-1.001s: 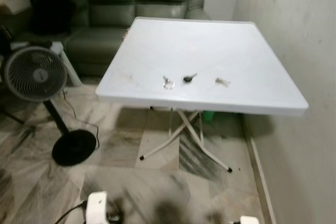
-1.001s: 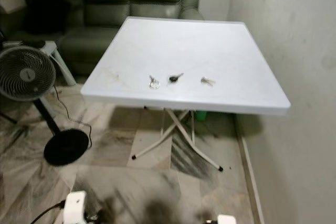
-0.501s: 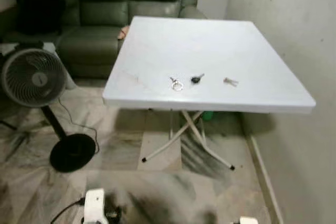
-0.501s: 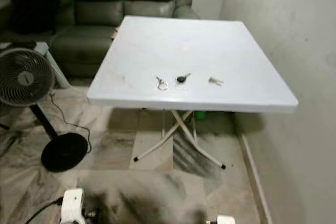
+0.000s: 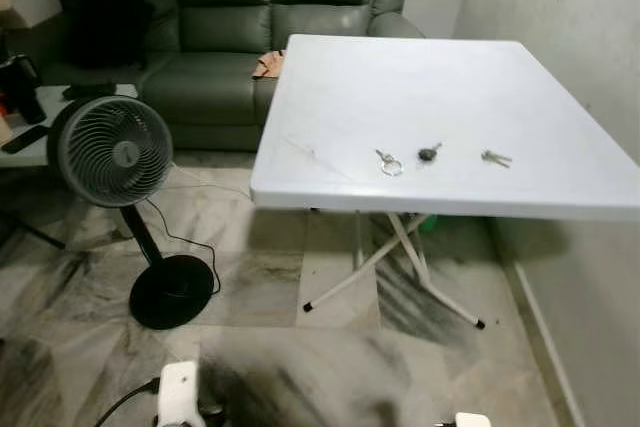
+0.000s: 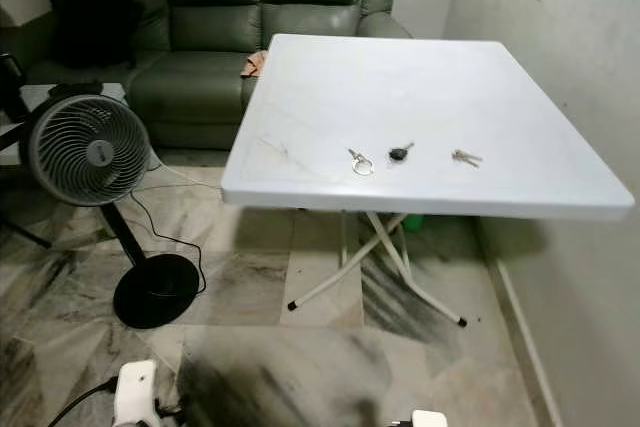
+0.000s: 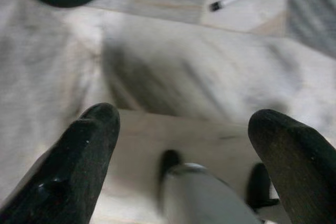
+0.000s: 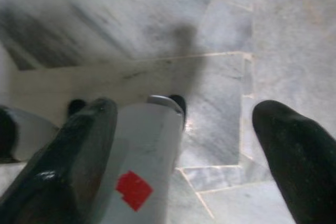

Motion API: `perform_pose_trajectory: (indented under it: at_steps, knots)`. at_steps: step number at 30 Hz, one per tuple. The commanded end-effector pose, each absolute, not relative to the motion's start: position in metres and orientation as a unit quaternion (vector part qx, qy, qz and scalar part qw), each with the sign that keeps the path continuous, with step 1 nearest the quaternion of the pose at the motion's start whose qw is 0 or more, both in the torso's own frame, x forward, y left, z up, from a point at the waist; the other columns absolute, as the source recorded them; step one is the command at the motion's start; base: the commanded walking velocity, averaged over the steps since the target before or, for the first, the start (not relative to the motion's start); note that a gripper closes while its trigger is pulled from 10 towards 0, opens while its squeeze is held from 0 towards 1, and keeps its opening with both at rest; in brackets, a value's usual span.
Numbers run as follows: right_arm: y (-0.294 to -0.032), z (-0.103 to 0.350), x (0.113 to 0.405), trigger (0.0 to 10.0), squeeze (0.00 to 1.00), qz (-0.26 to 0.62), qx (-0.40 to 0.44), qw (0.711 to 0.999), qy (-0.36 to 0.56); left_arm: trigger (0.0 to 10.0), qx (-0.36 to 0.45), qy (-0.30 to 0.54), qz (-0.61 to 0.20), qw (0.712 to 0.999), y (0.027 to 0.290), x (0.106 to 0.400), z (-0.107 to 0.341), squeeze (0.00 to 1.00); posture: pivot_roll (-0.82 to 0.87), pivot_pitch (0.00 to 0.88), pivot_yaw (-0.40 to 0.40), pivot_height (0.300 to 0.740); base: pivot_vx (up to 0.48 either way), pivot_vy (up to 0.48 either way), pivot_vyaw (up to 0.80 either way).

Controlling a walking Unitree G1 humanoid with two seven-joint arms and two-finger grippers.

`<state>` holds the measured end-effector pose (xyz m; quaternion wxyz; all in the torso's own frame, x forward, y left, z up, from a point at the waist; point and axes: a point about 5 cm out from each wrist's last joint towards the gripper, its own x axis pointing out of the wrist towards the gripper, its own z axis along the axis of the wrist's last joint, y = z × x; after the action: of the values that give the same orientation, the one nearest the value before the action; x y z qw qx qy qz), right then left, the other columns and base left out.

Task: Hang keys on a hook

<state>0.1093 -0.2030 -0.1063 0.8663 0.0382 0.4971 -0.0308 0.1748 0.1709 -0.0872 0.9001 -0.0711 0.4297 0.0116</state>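
Down low first: both arms hang idle over the marble floor (image 5: 90,347). Left gripper (image 7: 184,145) w/ fingers spread wide, nothing between them; right gripper (image 8: 184,145) likewise spread, empty, a silver leg part w/ a red square showing below it.

Floor is grey-veined tile, open in lower centre of the eye views; a black fan base w/ cord sits lower left, and the pedestal fan (image 5: 112,152) stands at left-centre. Wall (image 5: 600,277) closes off the right side.

White folding table (image 5: 330,117) fills centre-right, crossed white legs under it. Keys lie near its front edge, three lots in a row, apart from each other: ring key (image 5: 388,161) at left, silver w/ a round ring; black-headed key (image 5: 428,153) in the middle; two small silver keys (image 5: 495,158) at right. Rest of the tabletop is bare white w/ faint scuffs on its left part.

Farther back, upper left, a dark green sofa (image 5: 250,7) w/ a tan object on its seat just beside the table's far-left corner.

Vs. 0.5 s ago: whole picture has shifted right, so camera moved; fan is now fuller in frame, keys hold the same row on the table.
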Motion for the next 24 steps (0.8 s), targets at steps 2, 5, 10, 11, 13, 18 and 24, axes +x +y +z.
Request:
perform_pose_trajectory:
  at_steps: [2,5,10,11,13,18,24]
  knots:
    - [-0.198,-0.108,0.107,10.0,0.00,-0.032,0.044,0.862,0.504,10.0,-0.056,0.434,0.029,0.899,0.186,0.171,-0.087,0.00,0.02,0.000,0.011,0.740,0.000,0.000,0.00]
    - [-0.198,-0.108,0.108,10.0,0.00,-0.032,0.044,0.862,0.503,10.0,-0.057,0.432,0.029,0.900,0.185,0.172,-0.087,0.00,0.02,0.000,0.010,0.740,0.000,0.000,0.00]
    - [-0.199,-0.106,0.111,10.0,0.00,-0.028,0.042,0.868,0.494,10.0,-0.056,0.423,0.025,0.904,0.184,0.175,-0.085,0.00,0.02,0.000,0.010,0.740,0.000,0.000,0.00]
    - [-0.199,-0.106,0.112,10.0,0.00,-0.027,0.041,0.869,0.492,10.0,-0.053,0.420,0.022,0.906,0.184,0.176,-0.085,0.00,0.02,0.000,0.010,0.740,0.000,0.000,0.00]
    - [-0.200,-0.104,0.118,10.0,0.00,-0.024,0.041,0.876,0.479,10.0,-0.056,0.407,0.017,0.912,0.184,0.180,-0.082,0.00,0.02,0.000,0.013,0.740,0.000,0.000,0.00]
    - [-0.202,-0.091,0.147,10.0,0.00,-0.007,0.039,0.908,0.417,10.0,-0.061,0.355,0.006,0.933,0.187,0.197,-0.070,0.00,0.01,0.000,0.017,0.740,0.000,0.000,0.00]
    - [-0.202,-0.056,0.194,10.0,0.00,0.058,-0.002,0.961,0.269,10.0,-0.074,0.232,-0.009,0.970,0.194,0.226,-0.042,0.00,0.01,0.000,0.020,0.740,0.000,0.000,0.00]
